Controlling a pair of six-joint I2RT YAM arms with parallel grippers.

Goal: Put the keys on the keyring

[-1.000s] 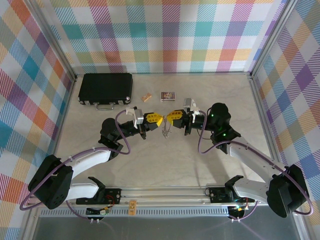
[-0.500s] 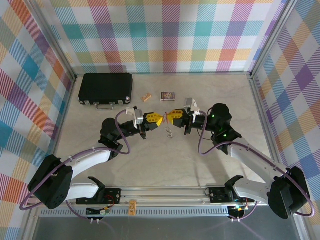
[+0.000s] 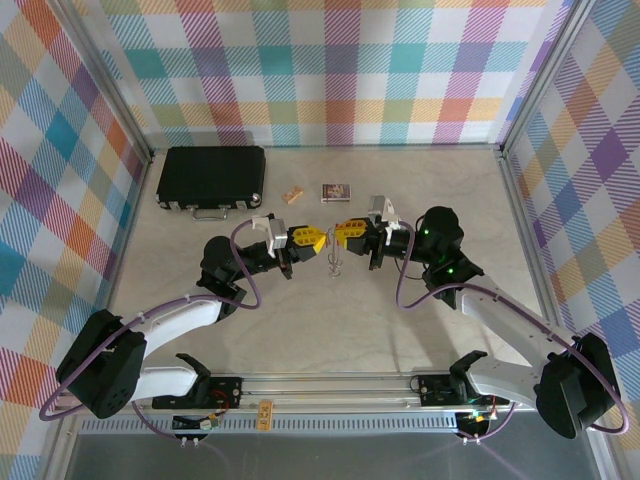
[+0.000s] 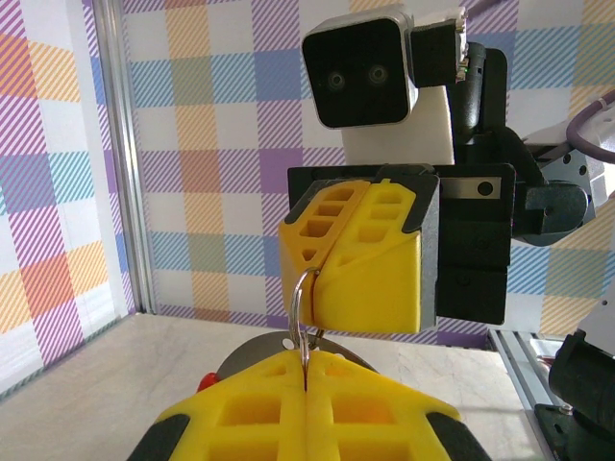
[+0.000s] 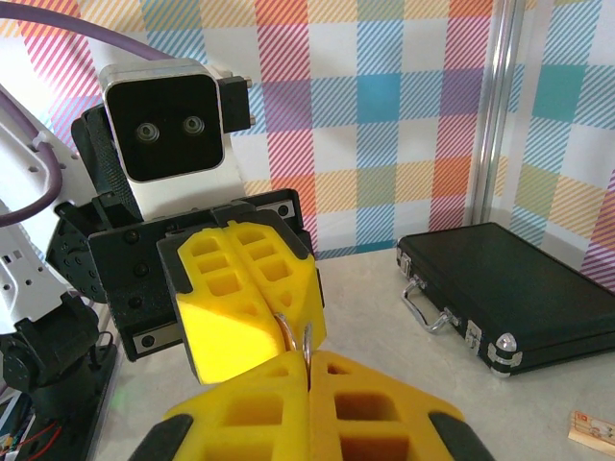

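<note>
Keyring (image 4: 299, 303) sits up in the air over the middle of the table (image 3: 300, 330), a thin metal loop caught between my two hands. In the left wrist view the wire runs down into the seam of my left hand (image 4: 306, 360), whose fingers are pressed fully together on it. Its upper end disappears into the closed fingertips of my right hand (image 4: 322, 274) facing it, so I judge both are pinched on the keyring.

Over the last second, from above, the two hands have stood still, nearly tip to tip, with the dangling metal under the gap. That tells me I am in the threading step, not finished with it.

I cannot pick out the keys with certainty. A red speck (image 4: 205, 382) shows low beside my left fingers, and it could be a key head or the ring's sleeve.

As for containers, the black case (image 3: 211, 177) at the back left is closed, so its contents are hidden. A printed card (image 3: 336, 191) and tan block (image 3: 292, 195) lie loose on the table near it.
</note>
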